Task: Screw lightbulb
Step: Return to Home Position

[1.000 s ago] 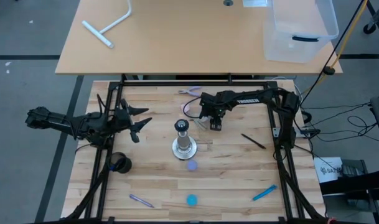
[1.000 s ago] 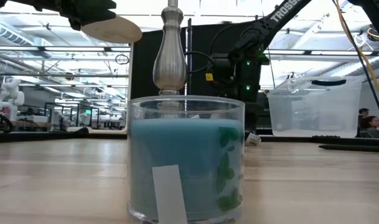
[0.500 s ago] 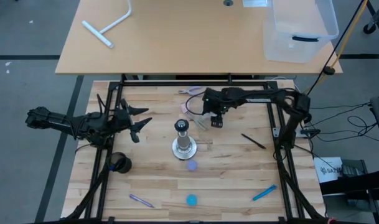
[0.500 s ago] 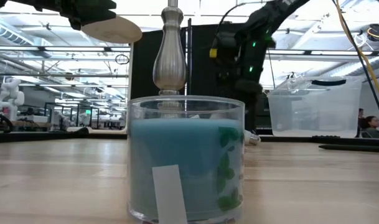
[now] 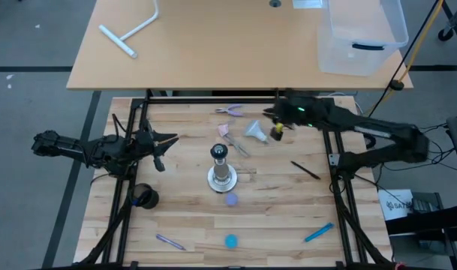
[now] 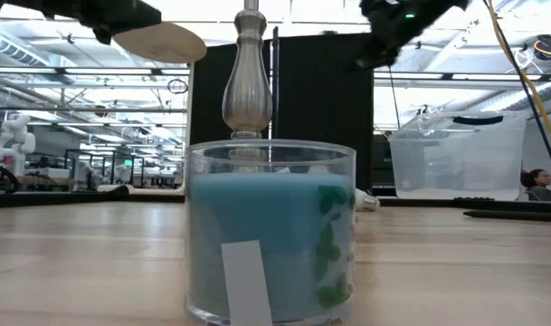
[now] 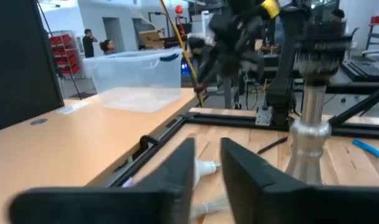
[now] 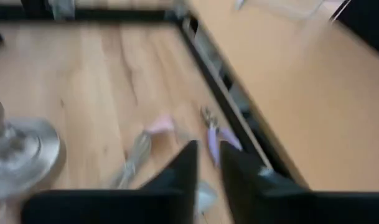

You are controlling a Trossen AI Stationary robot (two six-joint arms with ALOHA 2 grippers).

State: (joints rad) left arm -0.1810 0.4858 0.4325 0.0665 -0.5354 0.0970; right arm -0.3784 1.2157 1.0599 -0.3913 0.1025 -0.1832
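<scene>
White lightbulb (image 5: 255, 131): lies on its side on the table (image 5: 288, 217), far of the socket stand (image 5: 222, 169) and apart from it.
Right hand (image 5: 277, 126): raised just beside the bulb; fingers a narrow slit apart, grasping nothing.
Left hand (image 5: 159, 146): waits left of the stand, fingers likewise nearly together, empty.
Risk: the smooth globe may roll or slip from a pinch; a tilted neck would probably cross-thread in the socket.

One socket stand (image 5: 223, 172) stands at the table's centre, one lightbulb (image 5: 256, 132) at one o'clock. One blue disc lies toward six o'clock, with one candle jar (image 6: 270, 231).
</scene>
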